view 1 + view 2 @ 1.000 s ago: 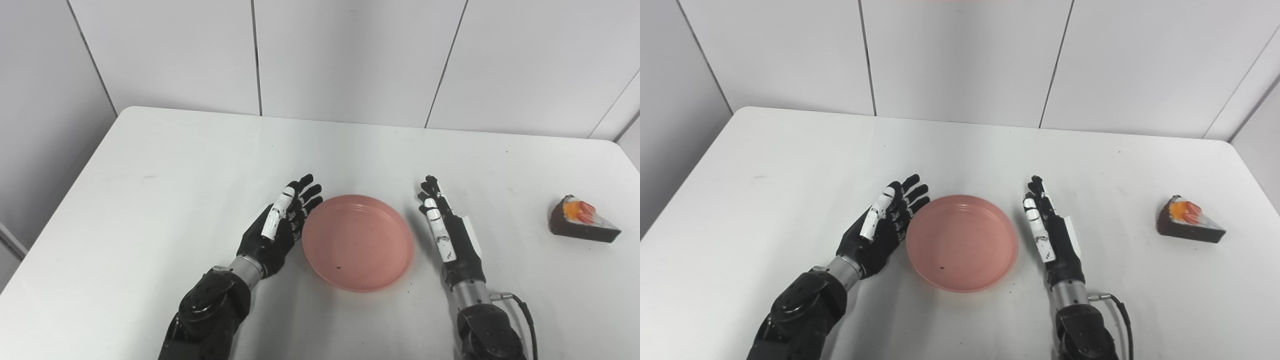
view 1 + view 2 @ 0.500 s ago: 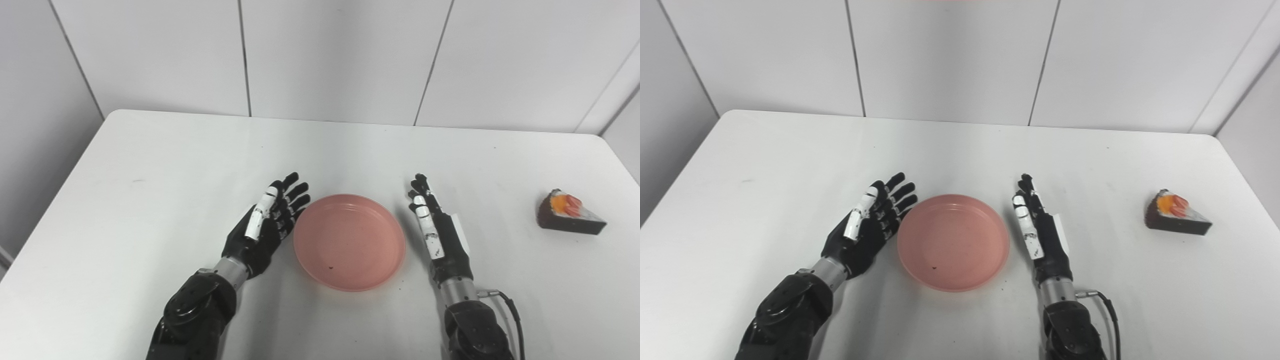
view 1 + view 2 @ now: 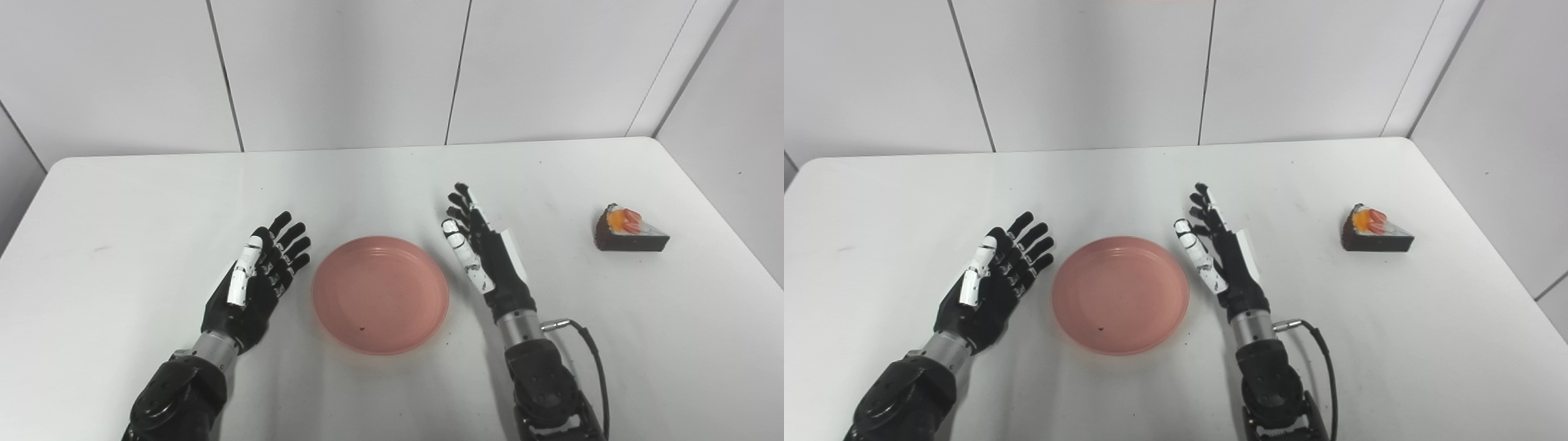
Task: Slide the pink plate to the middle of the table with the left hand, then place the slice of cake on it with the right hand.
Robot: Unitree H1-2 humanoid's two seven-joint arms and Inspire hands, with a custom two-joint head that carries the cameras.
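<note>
While both the left hand (image 3: 254, 285) and right hand (image 3: 484, 260) lie open and empty, the soft-looking cake slice (image 3: 629, 229) near the worktop's right edge probably wants gentle side contact.

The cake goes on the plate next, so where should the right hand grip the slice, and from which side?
Grip the slice of cake across its dark flat sides, near the wide back end, right hand coming from above; the topping is probably softer.

text: none readable | labels: none | brands: none | numbers: none | signs: none
</note>
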